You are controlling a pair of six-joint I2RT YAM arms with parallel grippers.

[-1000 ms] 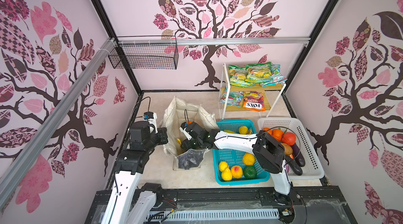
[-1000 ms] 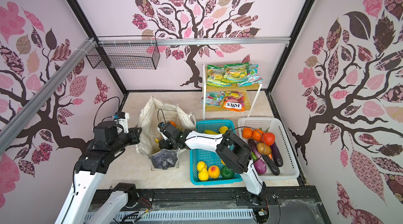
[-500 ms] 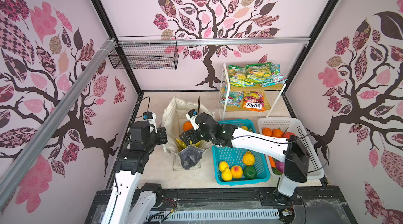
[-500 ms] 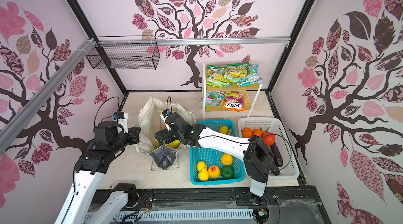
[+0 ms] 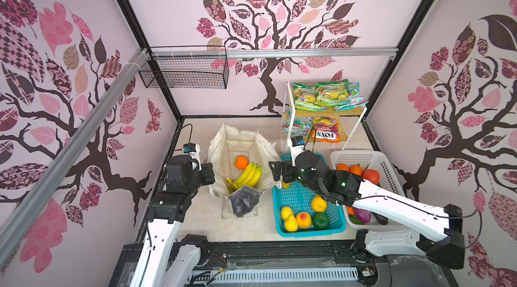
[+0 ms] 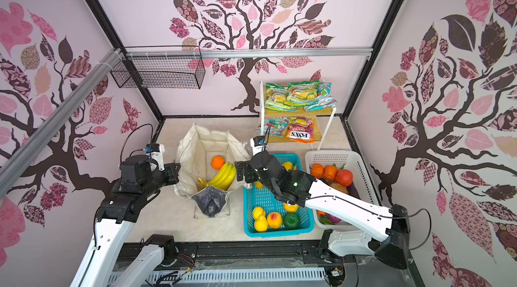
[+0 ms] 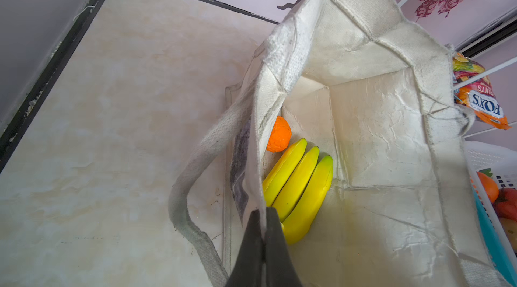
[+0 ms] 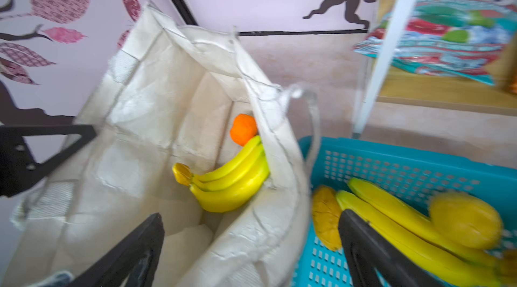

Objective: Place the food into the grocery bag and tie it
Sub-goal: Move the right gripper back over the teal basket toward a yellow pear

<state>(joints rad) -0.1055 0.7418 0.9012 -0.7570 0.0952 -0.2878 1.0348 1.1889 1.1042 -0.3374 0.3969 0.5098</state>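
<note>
Two toy fruits, banana bunch [image 5: 247, 177] and orange [image 5: 241, 162], inside canvas tote [image 5: 232, 138], left gripper [image 7: 264, 214] pinching tote rim, pinch clear only in left wrist view, right gripper [image 8: 250, 215] spread empty, beside teal basket [image 8: 391, 154]

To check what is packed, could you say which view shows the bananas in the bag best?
The right wrist view: the bananas show whole, stem included, close up. The left wrist view hides their stem behind the bag; both top views show them small.
</note>
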